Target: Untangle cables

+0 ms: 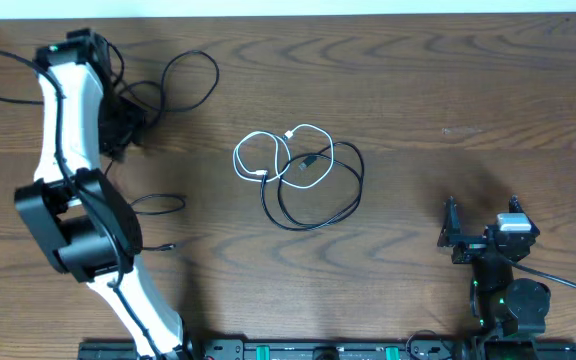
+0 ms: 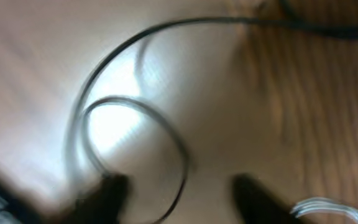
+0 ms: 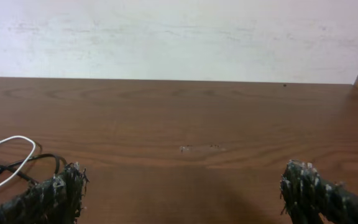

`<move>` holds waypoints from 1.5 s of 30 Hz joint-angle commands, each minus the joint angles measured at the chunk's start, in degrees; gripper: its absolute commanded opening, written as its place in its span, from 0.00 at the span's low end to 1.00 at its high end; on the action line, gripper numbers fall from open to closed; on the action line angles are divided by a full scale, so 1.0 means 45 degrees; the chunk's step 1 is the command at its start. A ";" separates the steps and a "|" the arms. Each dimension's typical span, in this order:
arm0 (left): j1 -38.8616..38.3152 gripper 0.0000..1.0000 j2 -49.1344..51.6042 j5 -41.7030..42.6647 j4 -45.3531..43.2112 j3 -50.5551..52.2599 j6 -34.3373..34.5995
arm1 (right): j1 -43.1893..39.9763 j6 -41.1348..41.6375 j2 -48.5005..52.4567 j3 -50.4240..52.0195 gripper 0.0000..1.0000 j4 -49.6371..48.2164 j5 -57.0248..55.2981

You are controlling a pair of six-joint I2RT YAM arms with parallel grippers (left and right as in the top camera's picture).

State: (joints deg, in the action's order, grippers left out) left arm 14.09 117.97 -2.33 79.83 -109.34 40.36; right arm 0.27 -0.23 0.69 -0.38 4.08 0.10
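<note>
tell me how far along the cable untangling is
Done: one black cable lies apart at the left. In hand: the left jaws hover over it, apart, gripping nothing that the blurred wrist view shows. Left: the white cable and the other black cable overlap in the middle, and the right jaws stand open, well clear of them.

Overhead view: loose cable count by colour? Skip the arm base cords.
White cable: 1
Black cables: 2, the middle black cable looped with the White cable, the far-left black cable lying apart from both.
Total: 3
</note>
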 commanded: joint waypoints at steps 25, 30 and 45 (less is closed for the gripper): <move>-0.0005 0.98 -0.7582 0.2725 -0.3167 0.8796 0.1904 | 0.0151 0.0185 -0.0068 0.0019 0.99 0.0053 0.0019; -0.0005 0.98 -0.6402 0.2764 -0.4541 0.9510 0.2807 | 0.0151 0.0180 -0.0068 0.0019 0.99 0.0053 0.0019; 0.0063 0.08 -0.3667 0.1307 -0.8126 0.9462 0.2229 | 0.0151 0.0185 -0.0068 0.0019 0.99 0.0053 0.0019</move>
State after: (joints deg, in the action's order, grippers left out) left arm 14.09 101.16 9.15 46.54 -66.26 52.53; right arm 0.27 -0.23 0.69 -0.38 4.05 0.12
